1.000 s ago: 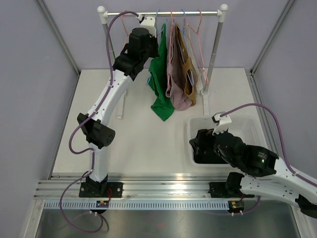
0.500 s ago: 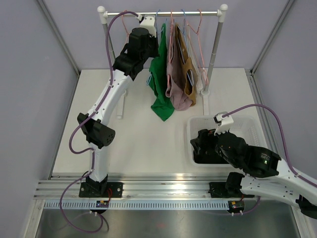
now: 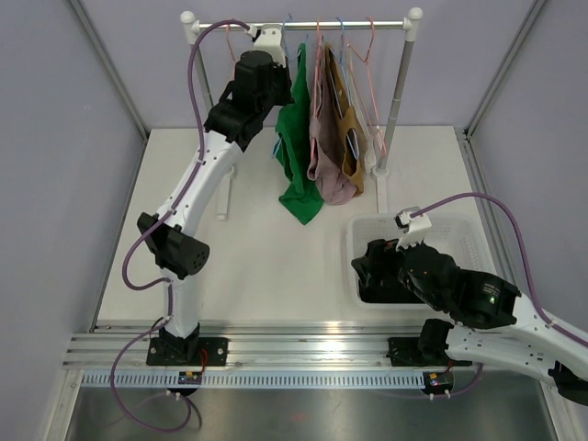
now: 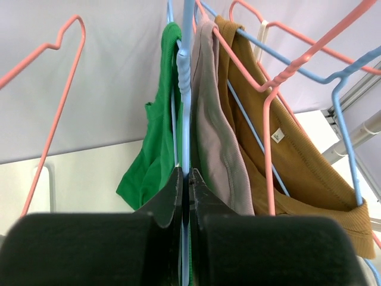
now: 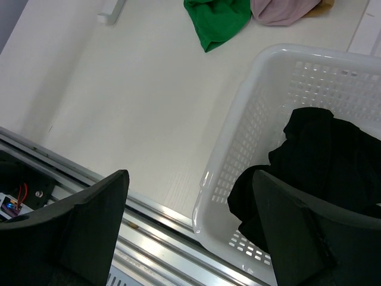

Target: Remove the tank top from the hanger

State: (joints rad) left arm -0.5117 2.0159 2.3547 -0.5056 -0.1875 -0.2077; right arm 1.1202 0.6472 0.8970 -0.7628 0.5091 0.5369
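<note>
Left gripper point(image 4: 184, 176) clamps the pale blue wire hanger point(image 4: 184, 74); the limp green tank top point(image 4: 156, 155) (light, I'd guess) wants a strap grip.

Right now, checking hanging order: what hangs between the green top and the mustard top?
A mauve top hangs between the green top and the mustard top; the left wrist view shows it best.

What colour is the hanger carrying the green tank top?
The hanger is light blue, clearest in the left wrist view.
</note>
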